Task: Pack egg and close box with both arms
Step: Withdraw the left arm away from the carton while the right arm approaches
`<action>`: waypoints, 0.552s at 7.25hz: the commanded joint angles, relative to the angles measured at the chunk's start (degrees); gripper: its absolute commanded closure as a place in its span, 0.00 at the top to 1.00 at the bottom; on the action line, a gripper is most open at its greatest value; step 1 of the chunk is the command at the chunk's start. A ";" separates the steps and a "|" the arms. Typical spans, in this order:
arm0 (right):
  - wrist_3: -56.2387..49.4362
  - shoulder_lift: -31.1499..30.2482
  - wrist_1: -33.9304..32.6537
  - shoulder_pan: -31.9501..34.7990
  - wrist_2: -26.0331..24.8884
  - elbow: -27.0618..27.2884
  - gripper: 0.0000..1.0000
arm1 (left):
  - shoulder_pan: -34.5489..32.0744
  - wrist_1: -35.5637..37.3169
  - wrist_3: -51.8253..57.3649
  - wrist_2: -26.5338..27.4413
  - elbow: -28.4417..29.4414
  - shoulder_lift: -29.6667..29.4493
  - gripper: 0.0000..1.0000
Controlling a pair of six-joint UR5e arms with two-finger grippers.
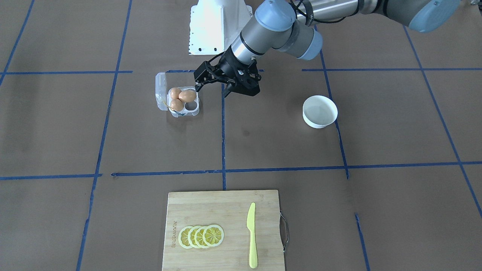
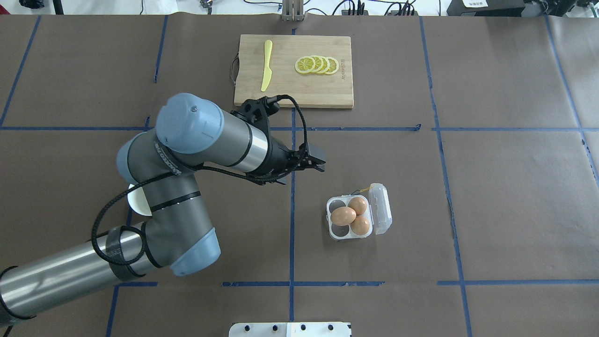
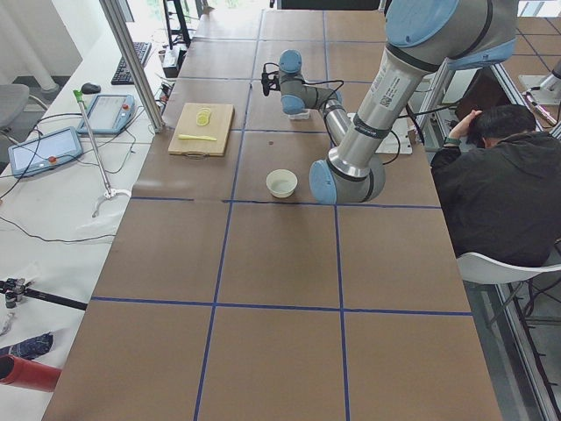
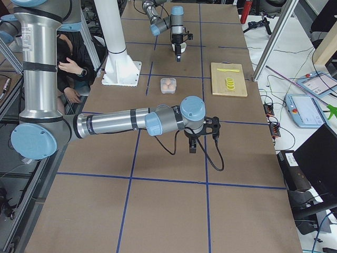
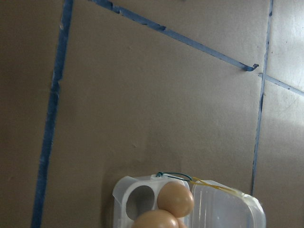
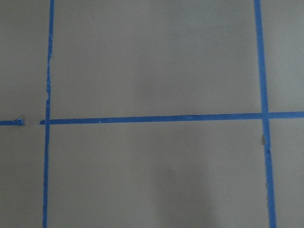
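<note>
The box, a clear four-cell carton (image 2: 338,204), lies open on the brown table with its lid (image 2: 380,208) flat beside it and a yellow string at one edge. It holds three brown eggs. The egg (image 2: 343,216) nearest my left gripper lies on its side; one cell (image 1: 192,107) is empty. My left gripper (image 2: 322,160) is open and empty, up-right of the box, one fingertip close to its corner in the front-facing view (image 1: 211,90). My right gripper (image 4: 193,145) hovers over bare table far from the box; it is open and empty. The box shows in the left wrist view (image 5: 137,199).
A white bowl (image 1: 320,111) stands on my left side, partly under the left arm in the overhead view. A wooden cutting board (image 2: 327,89) with lemon slices (image 2: 317,65) and a yellow knife (image 2: 266,65) lies at the far edge. A seated person (image 3: 495,189) is beside the table.
</note>
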 commanded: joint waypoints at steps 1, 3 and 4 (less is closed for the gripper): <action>19.79 -0.09 15.33 -8.81 -2.78 0.83 0.99 | -5.73 7.93 7.21 -2.36 -3.99 2.43 1.00; 36.43 0.00 28.01 -18.83 -7.44 1.09 0.65 | -12.57 13.57 14.07 -2.45 -9.08 6.46 1.00; 38.68 0.00 30.33 -22.27 -8.07 2.14 0.35 | -17.14 15.25 18.63 -2.53 -9.89 7.35 1.00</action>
